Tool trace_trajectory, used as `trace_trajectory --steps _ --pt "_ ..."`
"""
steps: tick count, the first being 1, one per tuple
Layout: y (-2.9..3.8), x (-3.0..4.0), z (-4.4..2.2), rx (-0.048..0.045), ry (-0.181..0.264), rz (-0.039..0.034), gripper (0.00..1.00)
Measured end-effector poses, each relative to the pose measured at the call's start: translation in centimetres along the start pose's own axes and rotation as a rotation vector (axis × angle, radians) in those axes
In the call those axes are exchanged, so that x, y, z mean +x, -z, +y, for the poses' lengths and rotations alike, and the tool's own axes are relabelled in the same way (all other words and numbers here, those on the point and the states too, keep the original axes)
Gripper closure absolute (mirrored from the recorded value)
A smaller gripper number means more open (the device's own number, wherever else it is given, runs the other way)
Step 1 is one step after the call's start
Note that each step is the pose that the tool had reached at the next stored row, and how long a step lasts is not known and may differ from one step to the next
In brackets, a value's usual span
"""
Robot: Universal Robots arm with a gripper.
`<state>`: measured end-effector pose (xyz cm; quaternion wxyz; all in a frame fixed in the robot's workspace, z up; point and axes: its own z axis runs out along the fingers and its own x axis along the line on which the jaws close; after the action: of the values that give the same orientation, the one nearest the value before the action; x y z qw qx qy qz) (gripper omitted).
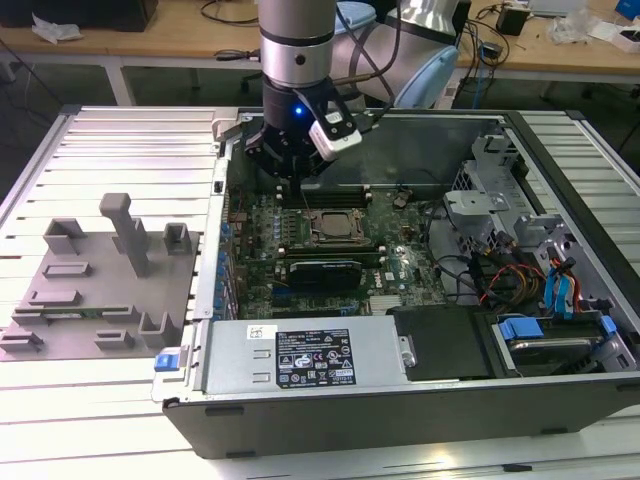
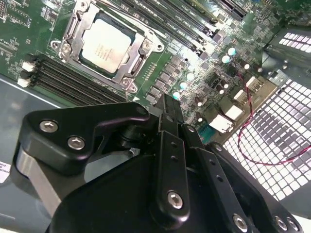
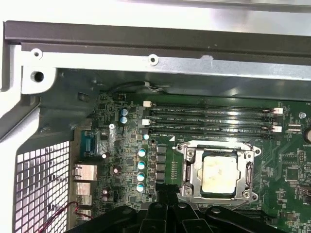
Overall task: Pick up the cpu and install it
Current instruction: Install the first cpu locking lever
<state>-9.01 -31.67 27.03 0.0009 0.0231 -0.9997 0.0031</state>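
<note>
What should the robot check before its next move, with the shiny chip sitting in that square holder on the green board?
1. The cpu sits inside the socket frame: ok.
2. The cpu lies flat and square in the frame in both wrist views: ok.
3. The gripper is apart from the cpu, off to one side of the socket frame: ok.
4. The socket frame is latched down over the cpu: cannot tell.
</note>
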Motion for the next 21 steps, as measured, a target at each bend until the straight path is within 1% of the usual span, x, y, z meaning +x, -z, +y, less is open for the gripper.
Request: trace_trajectory --steps 1,2,3,4,5,7,8,9,10,12,13,16,21 --pt "-0.02 -0.01 0.0 -0.0065 0.0 -0.0009 0.89" --pt "-0.02 0.02 -0.01 -0.033 0.0 -0.0027 0.89" --pt "-0.05 0.07 -0.01 -0.0553 0.0 -0.0038 0.89" --pt "-0.07 0.14 -0.01 -0.0731 0.0 -0.0048 0.89" --pt "-0.08 0.21 -0.01 -0.0854 0.0 -0.0055 0.89" --pt "-0.12 0.44 -0.01 -0.1222 0.0 -0.0078 0.89" --pt "-0.13 0.51 0.0 -0.1312 0.0 -0.0084 0.89" --pt "-0.15 0.62 -0.01 -0.1487 0.0 -0.0095 0.89" --pt "-0.17 0.75 -0.01 -0.1697 0.0 -0.0108 0.89" --pt "-0.24 0.95 -0.05 -0.2017 0.001 -0.0133 0.89" --pt "-0.35 1.0 -0.14 -0.2147 0.0 -0.0143 0.89" --pt "-0.62 1.01 -0.34 -0.2273 0.0 -0.0151 0.89" --pt "-1.0 0.96 -0.66 -0.2406 0.0 -0.0154 0.89"
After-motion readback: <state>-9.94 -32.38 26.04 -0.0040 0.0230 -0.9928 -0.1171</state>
